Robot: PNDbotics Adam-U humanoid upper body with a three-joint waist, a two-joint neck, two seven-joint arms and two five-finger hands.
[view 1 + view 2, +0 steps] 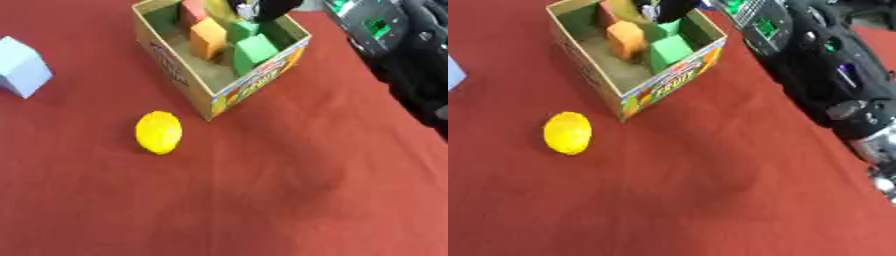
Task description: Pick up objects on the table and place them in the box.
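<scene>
Red desk (289, 200) carrying box (197, 85) holding orange block (208, 37) and green blocks (254, 52); my right robot hand (262, 7) is reaching inside, finger state indiscernible.

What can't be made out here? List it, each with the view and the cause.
- Right hand: over the box, cut off by the top edge in both eye views; its fingers cannot be judged.
- Left hand: in neither view.
- Light blue block: nearly off the left edge in the right eye view.
- Box print: blurred.

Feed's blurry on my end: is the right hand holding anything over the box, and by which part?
Yes, a yellow piece; by which part cannot be told. The right hand reaches into the box above the green blocks, its fingers hidden.
</scene>
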